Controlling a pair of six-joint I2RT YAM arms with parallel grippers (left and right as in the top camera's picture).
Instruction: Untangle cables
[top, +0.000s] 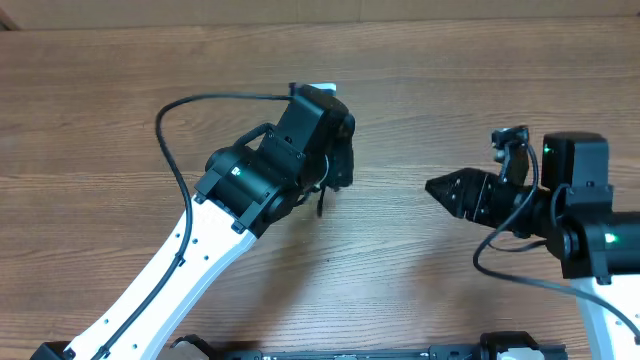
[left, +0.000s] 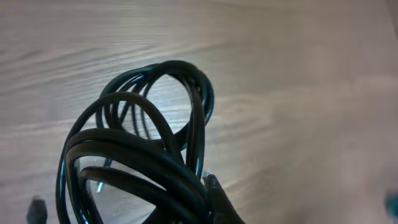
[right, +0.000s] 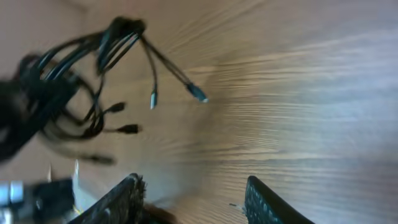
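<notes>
**Wooden tabletop: left claw grips the cable bundle, right claw waits open**

Wood-grain tabletop (top: 480, 80) fills every view. The left arm reaches from the near left corner up to the middle, its wrist bent downward. The left claw (top: 338, 160) is clamped on the cables (left: 124, 143), a bunch of thin black cords wound in overlapping loops. The loops hang clear of the wood just beside one dark finger (left: 217, 202). From the right wrist view the bundle (right: 121, 28) hangs at the upper left, with loose ends and small plugs (right: 198, 93) dangling free. The right arm comes in from the right edge, held well above the table and pointing left. The right claw (right: 196, 199) is about half open with nothing between its fingers, well apart from the bundle.
</notes>
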